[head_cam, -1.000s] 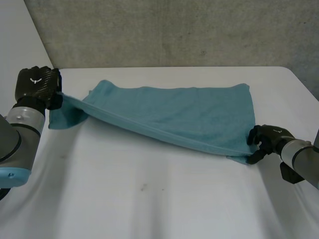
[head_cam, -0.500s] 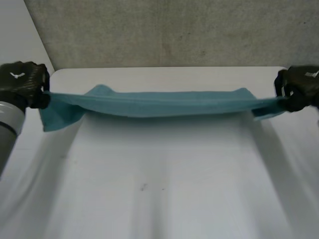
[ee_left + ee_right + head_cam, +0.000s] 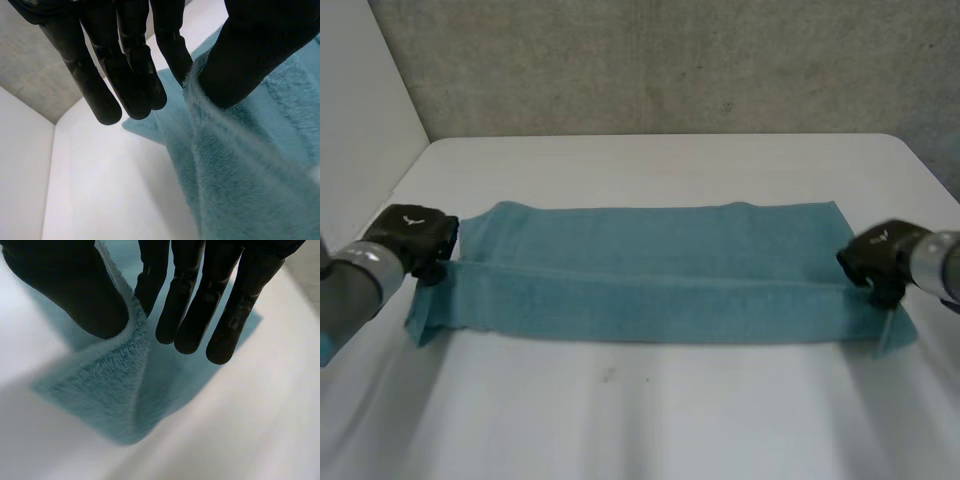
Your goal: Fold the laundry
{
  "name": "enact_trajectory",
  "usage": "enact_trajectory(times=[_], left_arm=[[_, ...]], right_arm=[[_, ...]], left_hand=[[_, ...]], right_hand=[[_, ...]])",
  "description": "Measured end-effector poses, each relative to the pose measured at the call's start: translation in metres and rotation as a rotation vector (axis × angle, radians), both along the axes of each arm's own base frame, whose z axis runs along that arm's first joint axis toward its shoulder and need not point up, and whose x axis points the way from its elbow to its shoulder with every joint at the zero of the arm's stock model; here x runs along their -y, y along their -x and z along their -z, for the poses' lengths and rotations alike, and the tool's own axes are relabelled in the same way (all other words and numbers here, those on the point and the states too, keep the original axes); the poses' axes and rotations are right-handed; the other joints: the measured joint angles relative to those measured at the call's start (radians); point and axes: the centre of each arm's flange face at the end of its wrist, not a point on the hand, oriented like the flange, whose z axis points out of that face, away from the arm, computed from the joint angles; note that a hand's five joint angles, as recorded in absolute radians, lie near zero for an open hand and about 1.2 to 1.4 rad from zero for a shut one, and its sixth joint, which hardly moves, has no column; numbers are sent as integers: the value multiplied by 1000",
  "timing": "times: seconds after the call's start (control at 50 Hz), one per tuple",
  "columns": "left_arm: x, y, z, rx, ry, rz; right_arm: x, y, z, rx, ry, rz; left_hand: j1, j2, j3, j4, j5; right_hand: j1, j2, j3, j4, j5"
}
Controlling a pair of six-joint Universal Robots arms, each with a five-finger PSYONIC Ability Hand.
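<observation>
Towel (image 3: 650,290): held up between both hands.
Left hand (image 3: 412,238): pinches nine-o'clock edge.
Right hand (image 3: 876,258): pinches three-o'clock edge.
Surface (image 3: 650,420): open toward six o'clock.

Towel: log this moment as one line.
towel: stretched between hands above table | left robot hand: pinching left end | right robot hand: pinching right end | release: not yet

The towel (image 3: 650,270) was held up off the table (image 3: 650,420) between both hands, its far part trailing. The left hand (image 3: 415,238) pinched its left end, the right hand (image 3: 877,260) its right end.
</observation>
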Motion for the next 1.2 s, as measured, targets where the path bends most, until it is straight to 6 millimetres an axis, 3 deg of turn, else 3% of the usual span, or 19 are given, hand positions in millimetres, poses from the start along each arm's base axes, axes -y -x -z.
enact_trajectory(times=[0.06, 0.12, 0.18, 0.22, 0.26, 0.3, 0.34, 0.38, 0.44, 0.54, 0.56, 0.72, 0.8, 0.9, 0.98, 1.2], left_arm=[[15, 5, -1, 11, 28, 11], [37, 13, -24, 6, 138, 16], [62, 23, -85, -36, 386, 3], [67, 25, -111, -64, 492, -4], [71, 26, -161, -138, 703, -17], [69, 25, -189, -196, 829, -23], [66, 22, -206, -243, 907, -23], [65, 20, -211, -276, 938, -24], [65, 16, -200, -299, 908, -29], [64, 11, -145, -280, 724, -49], [61, 10, -122, -268, 651, -53], [36, 11, -33, -222, 384, -32], [20, 12, 10, -202, 280, -8], [11, 11, 30, -178, 234, -2], [8, 6, 33, -161, 225, -13], [9, -8, 25, -150, 244, -51]], right_arm=[[16, -8, -6, -6, 97, 11], [43, -18, -34, 18, 303, 43], [69, -29, -91, 104, 619, 79], [73, -32, -117, 149, 744, 85], [70, -36, -162, 231, 952, 90], [64, -36, -185, 274, 1057, 89], [55, -35, -201, 308, 1134, 85], [48, -34, -204, 320, 1156, 80], [42, -34, -192, 316, 1125, 70], [35, -36, -142, 272, 943, 32], [32, -37, -125, 259, 877, 15], [16, -38, -50, 224, 620, -57], [11, -37, 5, 204, 449, -76], [7, -35, 47, 183, 321, -67], [5, -28, 63, 175, 269, -41], [14, 11, 69, 315, 167, 177]], left_hand=[[0, 0, 0, 0, 0], [0, 0, 0, 0, 0], [0, 0, 0, 0, 0], [0, 0, 0, 0, 0], [0, 0, 0, 0, 0], [0, 0, 0, 0, 0], [0, 0, 0, 0, 0], [0, 0, 0, 0, 0], [0, 0, 0, 0, 0], [0, 0, 0, 0, 0], [0, 0, 0, 0, 0], [0, 0, 1, 0, 0], [0, 0, 1, 0, 0], [0, 0, 0, 0, 0], [0, 0, 0, 0, 0], [0, 0, 1, 0, 0]], right_hand=[[0, 0, 1, 0, 0], [0, 0, 1, 0, 0], [0, 0, 1, 0, 0], [0, 0, 1, 0, 0], [0, 0, 1, 0, 0], [0, 0, 1, 0, 0], [0, 0, 1, 0, 0], [0, 0, 1, 0, 1], [0, 0, 1, 0, 1], [0, 0, 3, 0, 0], [0, 0, 3, 0, 0], [0, 0, 3, 0, 0], [0, 0, 3, 0, 0], [0, -3, -2, -7, 0], [-24, -76, -82, -93, -47], [-287, -386, -400, -411, -356]])
